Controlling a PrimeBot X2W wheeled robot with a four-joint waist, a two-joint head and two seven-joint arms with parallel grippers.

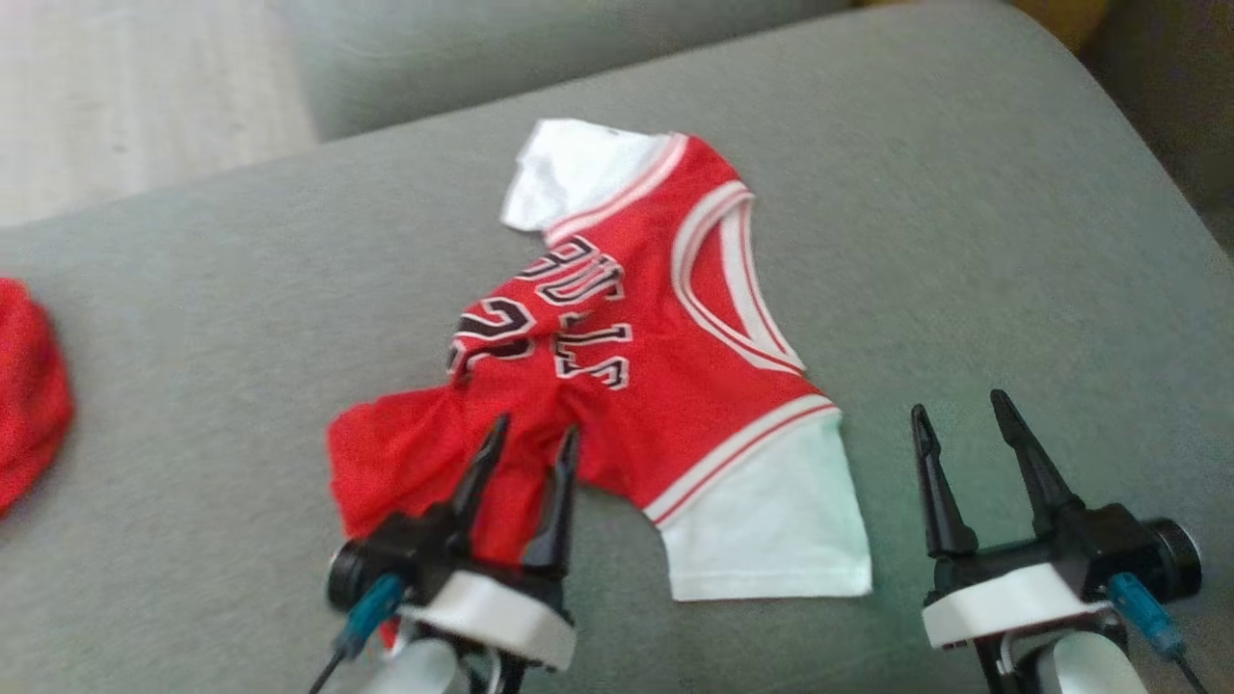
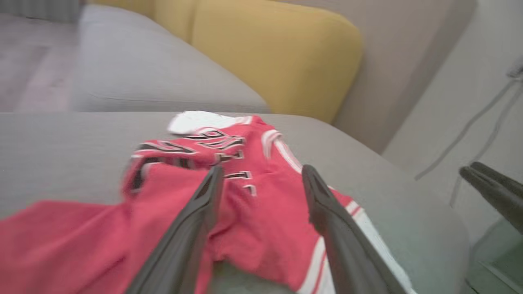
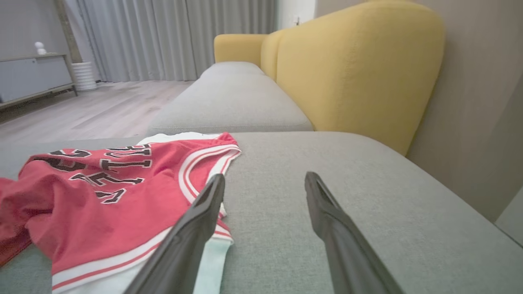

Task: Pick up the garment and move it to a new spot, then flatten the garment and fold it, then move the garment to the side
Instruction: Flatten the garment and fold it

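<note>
The garment (image 1: 636, 366) is a small red jersey with white sleeves, black lettering and white trim, lying rumpled on the grey seat cushion (image 1: 964, 241). Its lower left part is bunched up. My left gripper (image 1: 535, 434) hovers over that bunched red cloth (image 2: 253, 212), jaws open, nothing between the fingers. My right gripper (image 1: 959, 405) stands open over bare cushion, just right of the near white sleeve (image 1: 771, 520). In the right wrist view the garment (image 3: 102, 192) lies to the left of the open right gripper (image 3: 263, 181).
Another red cloth (image 1: 29, 395) lies at the cushion's left edge. A second grey cushion (image 3: 233, 98) and yellow backrests (image 3: 355, 65) stand beyond. Wooden floor (image 1: 135, 87) lies past the far left edge. The right gripper's fingers (image 2: 494, 192) show at the left wrist view's right side.
</note>
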